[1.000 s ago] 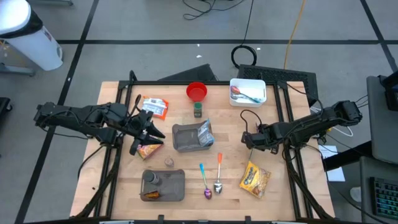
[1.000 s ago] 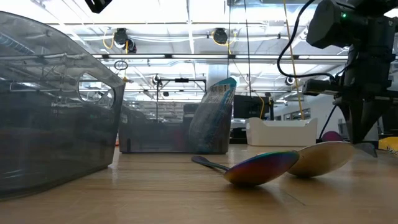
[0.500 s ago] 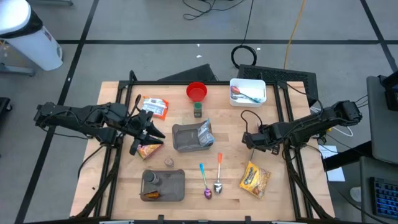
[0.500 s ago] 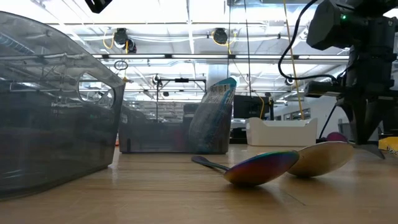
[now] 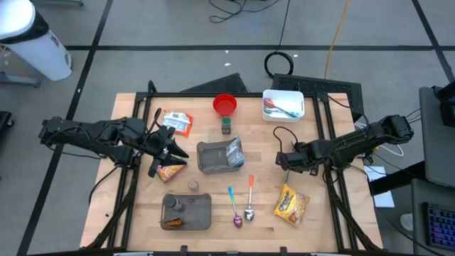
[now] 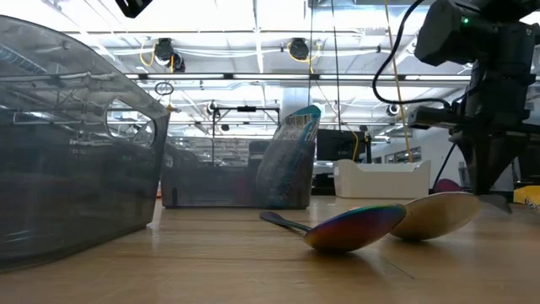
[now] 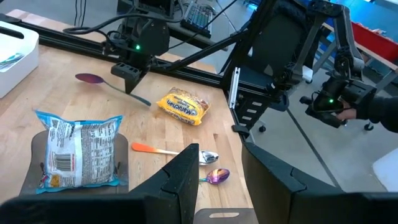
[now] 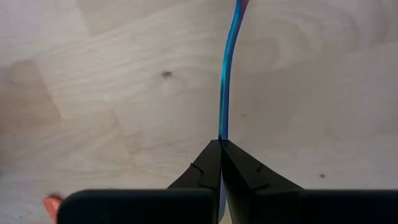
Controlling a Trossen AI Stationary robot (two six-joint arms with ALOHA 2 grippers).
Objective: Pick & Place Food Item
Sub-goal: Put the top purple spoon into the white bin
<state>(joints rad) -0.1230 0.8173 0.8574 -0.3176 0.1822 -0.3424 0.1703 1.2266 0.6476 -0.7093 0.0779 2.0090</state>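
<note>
Pinching a thin iridescent spoon [image 8: 226,74] by its handle, the right gripper [image 8: 221,144] is clenched low over the table's right side. The left gripper [image 5: 165,151], part open and empty, hovers far higher than the orange snack packet [image 5: 170,171]. That packet looks light, crinkly and slippery; I'd grab its crimped edge.

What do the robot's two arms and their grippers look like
Both arms are black and jointed, each ending in a gripper with two dark, wedge-shaped fingers: the left gripper and the right gripper. Black cable loops over the right arm's wrist, and a small green light glows on its housing.
</note>
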